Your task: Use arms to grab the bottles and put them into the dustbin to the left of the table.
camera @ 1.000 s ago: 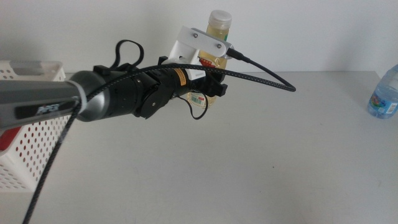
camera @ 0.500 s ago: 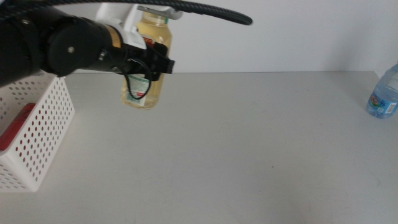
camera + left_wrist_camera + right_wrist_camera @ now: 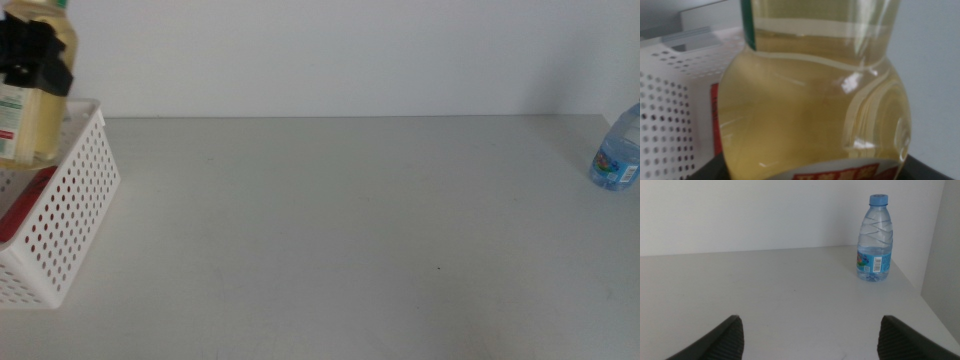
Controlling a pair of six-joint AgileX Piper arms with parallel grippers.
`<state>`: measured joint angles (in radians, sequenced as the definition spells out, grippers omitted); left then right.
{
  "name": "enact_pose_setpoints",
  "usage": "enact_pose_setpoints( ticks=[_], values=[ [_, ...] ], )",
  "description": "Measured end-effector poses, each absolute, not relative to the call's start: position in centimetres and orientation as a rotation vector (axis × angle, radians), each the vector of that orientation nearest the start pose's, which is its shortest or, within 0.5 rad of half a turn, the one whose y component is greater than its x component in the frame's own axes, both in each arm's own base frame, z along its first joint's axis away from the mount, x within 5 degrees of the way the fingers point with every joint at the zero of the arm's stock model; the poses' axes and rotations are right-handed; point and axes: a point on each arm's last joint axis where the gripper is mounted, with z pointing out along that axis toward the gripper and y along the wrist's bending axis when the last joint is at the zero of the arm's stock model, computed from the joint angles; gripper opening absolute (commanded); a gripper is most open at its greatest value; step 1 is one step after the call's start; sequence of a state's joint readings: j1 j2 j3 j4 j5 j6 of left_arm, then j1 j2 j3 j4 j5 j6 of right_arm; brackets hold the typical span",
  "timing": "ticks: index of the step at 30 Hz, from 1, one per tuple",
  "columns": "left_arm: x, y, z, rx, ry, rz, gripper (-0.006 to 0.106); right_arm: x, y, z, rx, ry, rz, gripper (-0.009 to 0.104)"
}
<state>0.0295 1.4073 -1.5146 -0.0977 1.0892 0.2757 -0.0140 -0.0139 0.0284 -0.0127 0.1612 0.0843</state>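
My left gripper [image 3: 32,55] is shut on the yellow-liquid bottle [image 3: 25,110] and holds it upright in the air over the white perforated dustbin [image 3: 75,195] at the table's left edge. The bottle fills the left wrist view [image 3: 815,100], with the dustbin [image 3: 670,100] behind it. A red can [image 3: 25,208] lies inside the dustbin and shows as a red strip in the left wrist view [image 3: 715,120]. The blue-capped water bottle [image 3: 618,150] stands at the far right of the table [image 3: 350,230]. My right gripper [image 3: 815,340] is open and empty, low over the table, some way short of the water bottle [image 3: 875,240].
A plain white wall runs behind the table. The right edge of the table lies just past the water bottle.
My left arm has swung the yellow bottle from the table's back middle to the left, and it is now over the dustbin. The arm has mostly left the middle view.
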Motion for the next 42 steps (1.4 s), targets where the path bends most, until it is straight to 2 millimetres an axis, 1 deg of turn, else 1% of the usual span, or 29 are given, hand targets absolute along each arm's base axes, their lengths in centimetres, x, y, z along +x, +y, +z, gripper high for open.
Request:
enact_pose_setpoints(
  ticks=[3, 6, 8, 11, 14, 20, 25, 28, 30, 33, 35, 41, 42],
  values=[
    [29.0, 3.3, 41.0, 0.183, 2.453, 0.054, -0.002, 5.6, -0.1, 19.0, 0.073, 1.658, 0.042, 0.094],
    [29.2, 6.4, 40.3, 0.088, 2.490, 0.100, -0.002, 5.6, -0.1, 19.0, 0.073, 1.658, 0.042, 0.094],
    [29.8, 8.2, 39.2, 0.042, 2.533, 0.114, -0.002, 5.6, -0.1, 19.0, 0.073, 1.658, 0.042, 0.094],
    [31.2, 10.1, 36.8, 0.017, 2.605, 0.110, -0.002, 5.6, -0.1, 19.0, 0.073, 1.658, 0.042, 0.094],
    [32.8, 11.0, 34.5, 0.016, 2.658, 0.096, -0.002, 5.6, -0.1, 19.0, 0.073, 1.658, 0.042, 0.094],
    [35.4, 12.0, 30.6, 0.009, 2.706, 0.082, -0.002, 5.6, -0.1, 19.0, 0.073, 1.658, 0.042, 0.094],
    [36.6, 12.6, 28.2, 0.014, 2.760, 0.086, -0.001, 5.6, -0.1, 19.0, 0.073, 1.658, 0.042, 0.094],
    [37.0, 12.7, 27.1, 0.016, 2.787, 0.075, 0.001, 5.6, -0.1, 19.0, 0.073, 1.658, 0.042, 0.094],
    [37.1, 12.7, 26.8, 0.020, 2.800, 0.072, 0.006, 5.6, -0.1, 19.0, 0.073, 1.658, 0.042, 0.094],
    [37.2, 12.4, 26.5, 0.032, 2.810, 0.066, 0.017, 5.6, -0.1, 19.0, 0.073, 1.658, 0.042, 0.094],
    [37.3, 12.0, 26.5, 0.045, 2.811, 0.064, 0.028, 5.6, -0.1, 19.0, 0.073, 1.658, 0.042, 0.094],
    [37.6, 10.5, 26.4, 0.130, 2.827, 0.056, 0.069, 5.6, -0.1, 19.0, 0.073, 1.658, 0.042, 0.094],
    [37.7, 10.2, 26.4, 0.144, 2.828, 0.056, 0.075, 5.6, -0.1, 19.0, 0.073, 1.658, 0.042, 0.094]
  ],
)
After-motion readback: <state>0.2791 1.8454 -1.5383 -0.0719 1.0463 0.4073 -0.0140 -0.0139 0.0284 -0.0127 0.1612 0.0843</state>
